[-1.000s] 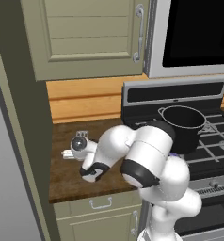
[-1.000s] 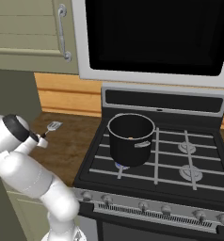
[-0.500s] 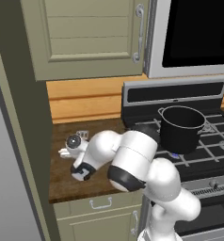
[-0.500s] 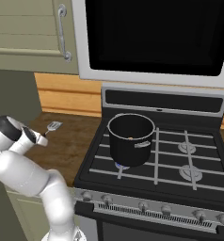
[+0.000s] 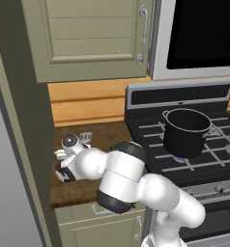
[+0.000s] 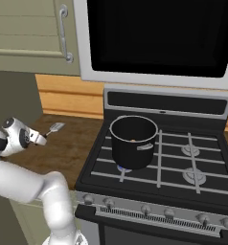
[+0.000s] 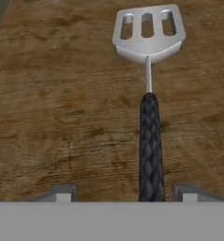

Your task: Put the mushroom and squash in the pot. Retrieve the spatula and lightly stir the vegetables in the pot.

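The spatula (image 7: 149, 30) lies flat on the wooden counter, its slotted silver head away from me and its black handle (image 7: 151, 146) running back toward my hand. My gripper (image 7: 124, 193) is down over the handle's near end, open. One fingertip stands on each side of the handle, and a gap shows on both sides. The spatula's head (image 5: 85, 137) pokes out beyond my hand (image 5: 64, 173) at the counter's left. The black pot (image 6: 133, 141) stands on the stove's front left burner, with a spot of orange squash (image 6: 132, 140) showing inside. The mushroom is hidden.
The counter (image 5: 107, 135) is narrow, with a tall cabinet side (image 5: 25, 144) close on its left and the stove (image 6: 183, 158) on its right. Upper cabinets and a microwave (image 6: 159, 38) hang above. My own arm crosses the counter's front.
My hand has dropped lower and further left onto the counter over the spatula's handle. The fingers have drawn somewhat closer together. Pot and spatula have not moved.
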Controlling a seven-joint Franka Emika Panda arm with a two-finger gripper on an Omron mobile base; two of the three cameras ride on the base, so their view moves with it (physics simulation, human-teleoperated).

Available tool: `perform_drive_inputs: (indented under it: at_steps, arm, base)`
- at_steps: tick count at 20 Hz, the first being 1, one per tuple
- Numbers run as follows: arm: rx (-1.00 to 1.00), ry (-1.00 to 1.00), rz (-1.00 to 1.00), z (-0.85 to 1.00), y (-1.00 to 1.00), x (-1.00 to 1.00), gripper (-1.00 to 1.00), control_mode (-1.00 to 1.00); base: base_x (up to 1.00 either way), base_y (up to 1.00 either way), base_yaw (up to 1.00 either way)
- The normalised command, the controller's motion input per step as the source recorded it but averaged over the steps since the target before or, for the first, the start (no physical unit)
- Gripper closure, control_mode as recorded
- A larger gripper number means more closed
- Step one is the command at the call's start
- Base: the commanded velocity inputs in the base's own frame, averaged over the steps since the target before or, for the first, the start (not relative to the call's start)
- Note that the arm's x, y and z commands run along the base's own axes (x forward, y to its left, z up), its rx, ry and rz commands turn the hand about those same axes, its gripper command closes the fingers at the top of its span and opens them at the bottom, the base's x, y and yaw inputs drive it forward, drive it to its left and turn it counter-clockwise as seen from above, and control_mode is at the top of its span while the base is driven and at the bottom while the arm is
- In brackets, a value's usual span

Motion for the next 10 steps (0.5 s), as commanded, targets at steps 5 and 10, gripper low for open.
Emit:
perform_drive_inputs:
  at_steps: [5, 10]
  arm:
    - [0.00, 0.00, 0.00, -0.13, -0.21, -0.08, 1.00, -1.00]
    - [0.02, 0.00, 0.00, 0.00, -0.46, -0.35, 1.00, -1.00]
  base:
    - [0.00, 0.00, 0.00]
    - [0.00, 0.00, 0.00]
